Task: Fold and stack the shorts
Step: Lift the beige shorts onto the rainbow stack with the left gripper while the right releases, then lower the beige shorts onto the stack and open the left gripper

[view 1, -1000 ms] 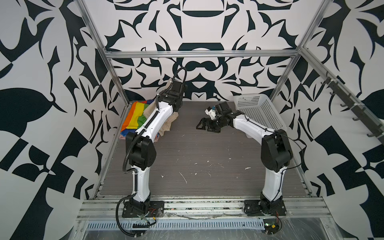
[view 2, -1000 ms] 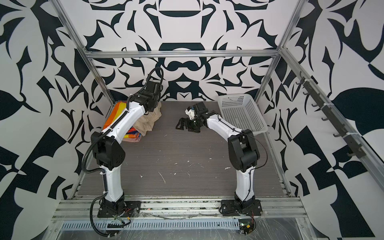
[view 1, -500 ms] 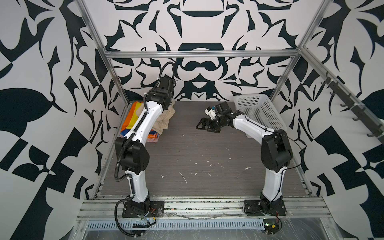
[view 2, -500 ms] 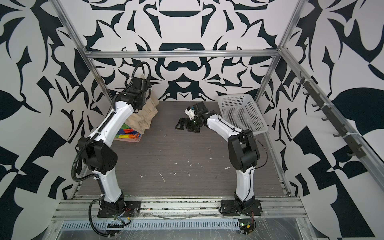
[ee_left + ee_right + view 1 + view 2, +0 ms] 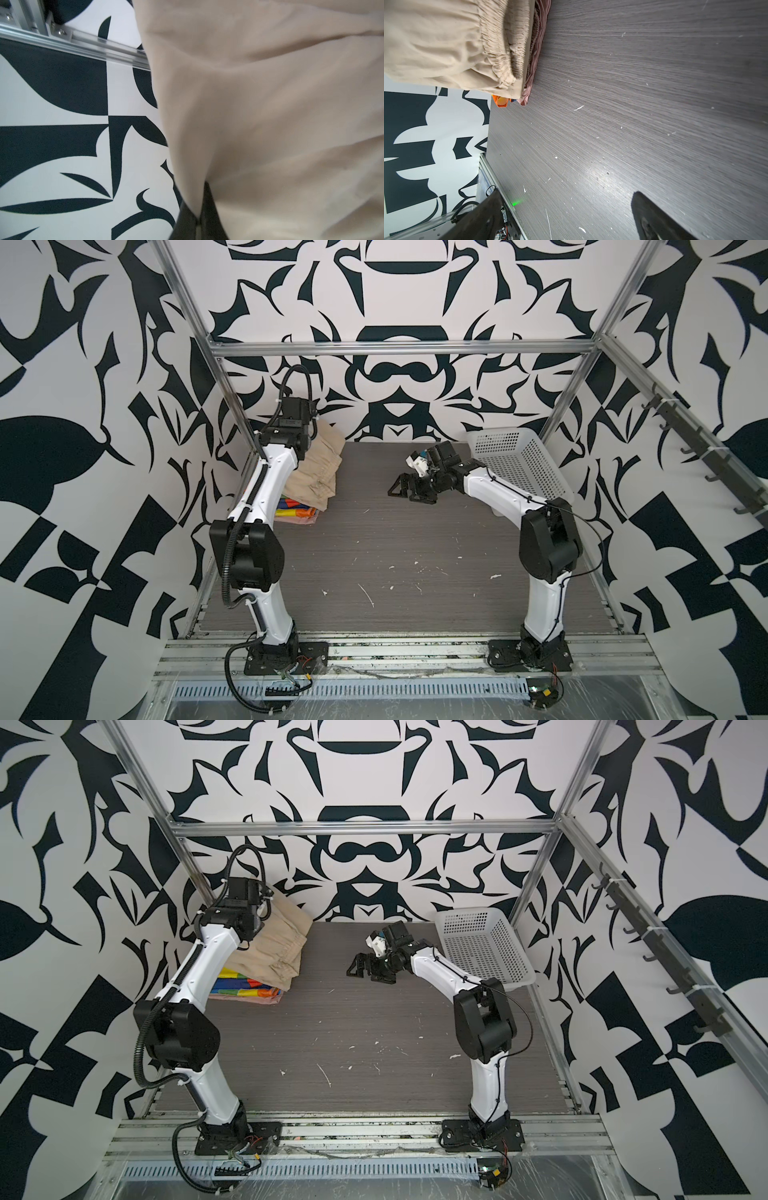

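**Counter** (image 5: 395, 556): dark wood-grain surface flecked with white specks, inside a black-and-white patterned enclosure.

**Item 1, beige shorts** (image 5: 322, 472) (image 5: 284, 948): top of the stack at 10 o'clock on the counter. One edge is lifted toward the far-left corner, and the rest drapes down over the pile. The gathered elastic waist shows in the right wrist view (image 5: 500, 52).

**Item 2, rainbow-striped shorts** (image 5: 245, 986): folded flat directly under the beige pair. Coloured bands show along the near edge in both top views (image 5: 296, 511).

**Item 3, salmon-pink shorts** (image 5: 249, 999): bottom layer, lying on the counter. Only a thin strip is visible.

**Item 4, basket** (image 5: 494, 436): white and perforated, at 2 o'clock against the right wall. It sits tilted, well apart from the stack.

**Left jaws**: at the end of the left arm (image 5: 270, 477), raised at 11 o'clock. They are clamped together on a fold of the beige shorts. In the left wrist view, cloth (image 5: 270, 124) spills out from between the dark fingers (image 5: 187, 222).

**Right jaws**: at the end of the right arm (image 5: 498, 489), at 12 o'clock. They are spread wide with nothing between them, pointing toward the stack. They do not touch the counter.
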Action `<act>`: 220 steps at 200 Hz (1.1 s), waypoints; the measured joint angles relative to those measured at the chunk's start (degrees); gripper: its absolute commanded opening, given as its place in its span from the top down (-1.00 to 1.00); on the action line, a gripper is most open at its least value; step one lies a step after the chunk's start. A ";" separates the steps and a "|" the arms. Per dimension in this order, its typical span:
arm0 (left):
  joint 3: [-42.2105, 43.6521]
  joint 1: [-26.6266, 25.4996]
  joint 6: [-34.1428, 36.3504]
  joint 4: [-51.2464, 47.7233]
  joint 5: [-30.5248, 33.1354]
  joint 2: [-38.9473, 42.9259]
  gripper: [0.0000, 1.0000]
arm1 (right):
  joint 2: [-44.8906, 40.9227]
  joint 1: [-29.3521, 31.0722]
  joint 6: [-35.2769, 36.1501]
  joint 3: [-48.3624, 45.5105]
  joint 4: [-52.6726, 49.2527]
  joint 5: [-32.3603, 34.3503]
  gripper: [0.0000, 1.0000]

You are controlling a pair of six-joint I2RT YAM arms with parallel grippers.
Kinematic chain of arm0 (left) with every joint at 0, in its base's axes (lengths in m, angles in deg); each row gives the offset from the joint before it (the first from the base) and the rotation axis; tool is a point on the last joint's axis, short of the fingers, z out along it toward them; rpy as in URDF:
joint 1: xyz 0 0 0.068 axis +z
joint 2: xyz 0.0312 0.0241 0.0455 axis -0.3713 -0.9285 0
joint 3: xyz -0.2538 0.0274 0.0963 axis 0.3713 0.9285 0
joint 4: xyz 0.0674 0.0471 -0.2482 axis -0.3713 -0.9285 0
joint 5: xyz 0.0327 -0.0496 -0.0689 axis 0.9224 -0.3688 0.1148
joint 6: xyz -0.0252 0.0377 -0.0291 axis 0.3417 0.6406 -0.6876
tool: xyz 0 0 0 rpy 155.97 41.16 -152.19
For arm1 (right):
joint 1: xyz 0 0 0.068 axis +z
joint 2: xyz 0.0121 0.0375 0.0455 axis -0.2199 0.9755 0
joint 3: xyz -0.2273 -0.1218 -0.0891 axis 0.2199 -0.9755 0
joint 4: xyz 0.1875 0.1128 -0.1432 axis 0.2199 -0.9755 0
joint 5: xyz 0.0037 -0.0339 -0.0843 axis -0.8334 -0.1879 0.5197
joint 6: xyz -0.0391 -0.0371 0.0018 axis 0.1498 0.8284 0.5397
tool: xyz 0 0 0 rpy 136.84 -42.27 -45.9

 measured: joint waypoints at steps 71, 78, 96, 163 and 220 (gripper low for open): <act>2.89 5.75 -2.32 3.10 -6.32 -3.30 1.00 | 3.82 0.22 0.00 0.48 -1.29 -0.44 -0.99; 2.89 6.12 -2.43 3.30 -6.78 -3.85 1.00 | 3.96 0.22 0.00 0.48 -1.42 -0.44 -0.99; 2.89 7.28 -2.82 3.91 -7.82 -5.35 1.00 | 4.04 0.22 0.00 0.48 -1.57 -0.46 -0.99; 2.89 11.19 -5.11 5.42 -11.41 -9.44 1.00 | 4.59 0.22 0.00 0.50 -1.68 -0.68 -1.00; 2.51 13.49 -6.88 5.64 -13.44 -12.61 1.00 | 5.84 0.22 0.00 0.61 -2.67 -0.61 -1.00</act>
